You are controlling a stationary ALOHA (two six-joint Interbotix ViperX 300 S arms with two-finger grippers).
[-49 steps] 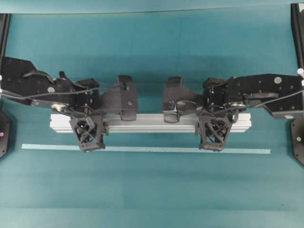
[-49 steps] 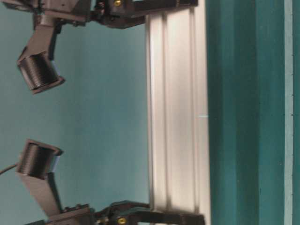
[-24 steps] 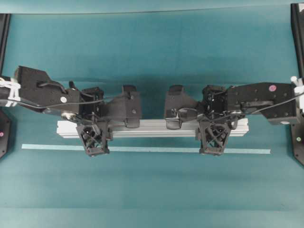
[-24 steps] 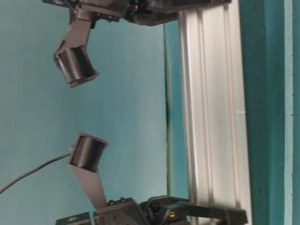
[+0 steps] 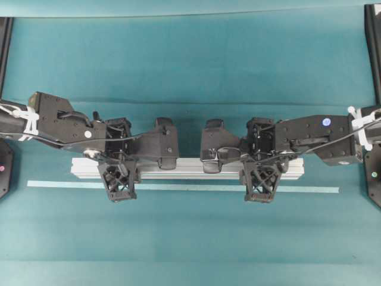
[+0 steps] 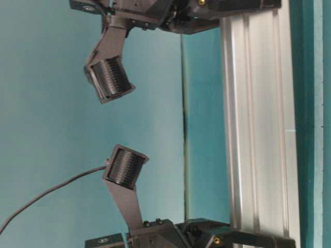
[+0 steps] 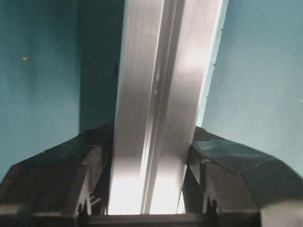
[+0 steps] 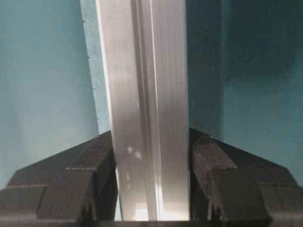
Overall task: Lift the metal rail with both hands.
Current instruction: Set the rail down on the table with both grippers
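The metal rail [image 5: 189,169] is a long grooved silver bar lying crosswise over the teal table. My left gripper [image 5: 119,170] is shut on it near its left end. My right gripper [image 5: 260,171] is shut on it near its right end. In the left wrist view the rail [image 7: 156,94] runs up between the black fingers [image 7: 222,170], which press its sides. The right wrist view shows the same: rail [image 8: 147,85] between fingers [image 8: 85,179]. In the table-level view the rail [image 6: 258,129] is level and close to the table; I cannot tell whether it touches.
The thin flat pale-teal strip [image 5: 178,187] lies on the table just in front of the rail, parallel to it, under the front fingers. Black arm bases stand at the left edge [image 5: 5,170] and the right edge [image 5: 374,176].
Both grippers have carried the rail down toward the table and toward the front edge. It looks smaller from overhead. Both arms have come down. The grips have not changed.
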